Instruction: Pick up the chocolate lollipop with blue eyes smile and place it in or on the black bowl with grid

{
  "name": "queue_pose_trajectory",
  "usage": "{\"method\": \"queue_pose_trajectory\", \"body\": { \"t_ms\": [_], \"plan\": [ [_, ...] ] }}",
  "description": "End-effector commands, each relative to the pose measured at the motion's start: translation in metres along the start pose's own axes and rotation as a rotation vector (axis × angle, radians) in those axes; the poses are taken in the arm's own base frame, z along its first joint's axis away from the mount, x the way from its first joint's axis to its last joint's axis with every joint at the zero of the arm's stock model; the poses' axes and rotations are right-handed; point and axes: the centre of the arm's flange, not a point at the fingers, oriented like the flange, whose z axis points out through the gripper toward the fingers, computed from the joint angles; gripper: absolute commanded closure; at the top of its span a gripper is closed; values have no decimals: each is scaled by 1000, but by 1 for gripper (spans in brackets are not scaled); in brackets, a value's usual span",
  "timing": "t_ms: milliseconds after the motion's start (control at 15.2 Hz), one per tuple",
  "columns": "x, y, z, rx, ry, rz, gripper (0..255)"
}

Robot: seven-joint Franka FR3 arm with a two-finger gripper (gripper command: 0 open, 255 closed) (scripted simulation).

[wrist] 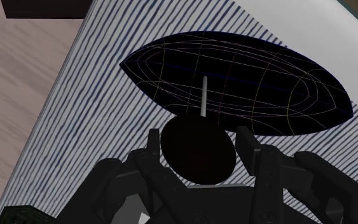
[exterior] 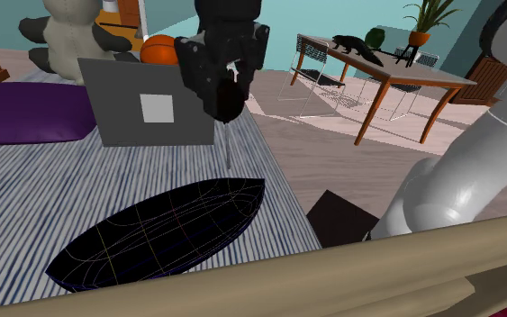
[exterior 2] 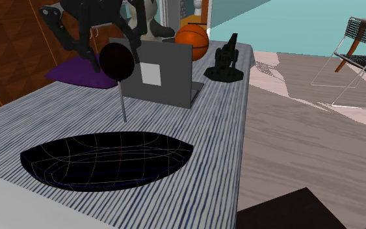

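The black bowl [exterior: 161, 230] lies empty on the striped counter [exterior: 26, 189]. Behind it in the shoulder view, the hand [exterior: 222, 95] grips the lollipop [exterior: 229, 146] by its dark head, in the air near the bowl's far rim. Picking seems done; only the placing remains.

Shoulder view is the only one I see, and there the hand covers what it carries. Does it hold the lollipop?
Observer: Yes. In the wrist view the hand clasps the lollipop by its dark round head, from both sides.
Operator: My view cuts off the near side of the bowl. Is something inside?
Observer: No. The second exterior view shows the whole bowl, and nothing lies in it.
Operator: Is anything hidden from me near the hand?
Observer: A black figurine stands at the far corner of the cloth, beside the grey box.
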Motion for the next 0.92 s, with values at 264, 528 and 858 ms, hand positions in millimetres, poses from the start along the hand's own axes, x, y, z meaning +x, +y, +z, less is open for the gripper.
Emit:
{"method": "queue_pose_trajectory", "body": {
  "t_ms": [264, 528, 858],
  "plan": [
    [11, -59, -18, 2, 0, 3, 255],
    [11, -62, 3, 2, 0, 3, 255],
    [9, -66, 30, 2, 0, 3, 255]
  ]
}}
